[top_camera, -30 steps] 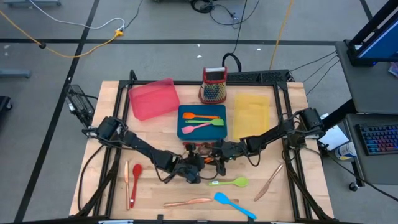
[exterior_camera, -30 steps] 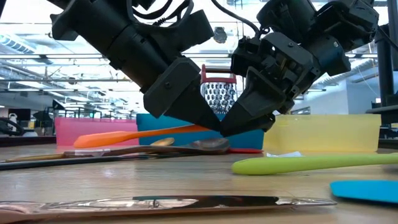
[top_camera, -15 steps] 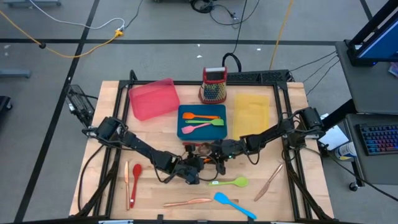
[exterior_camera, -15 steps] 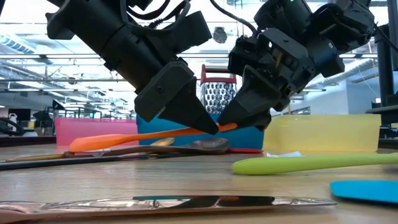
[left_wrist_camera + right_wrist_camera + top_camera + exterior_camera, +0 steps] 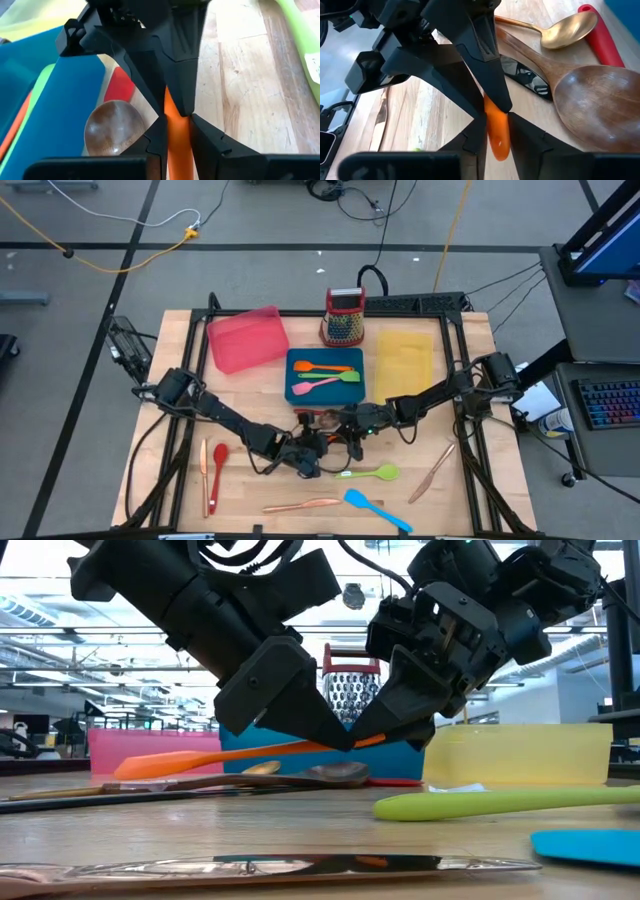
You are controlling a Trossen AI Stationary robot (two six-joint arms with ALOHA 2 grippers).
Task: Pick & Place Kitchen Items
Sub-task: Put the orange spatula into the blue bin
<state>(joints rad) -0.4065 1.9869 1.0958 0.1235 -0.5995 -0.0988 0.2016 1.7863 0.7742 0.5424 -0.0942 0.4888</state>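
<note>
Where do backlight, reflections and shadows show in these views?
Low view: bright ceiling lights behind turn the left gripper and right gripper, both on the orange spatula, into dark shapes, and the copper-toned cutlery piece mirrors them. Right wrist view: the gold spoon glints. High view: even light, faint shadows.

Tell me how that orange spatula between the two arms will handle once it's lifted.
The orange spatula is long, slim and pinched near one end by both end effectors, so it probably droops. Its smooth, likely silicone handle may twist or slip. It looks light.
</note>
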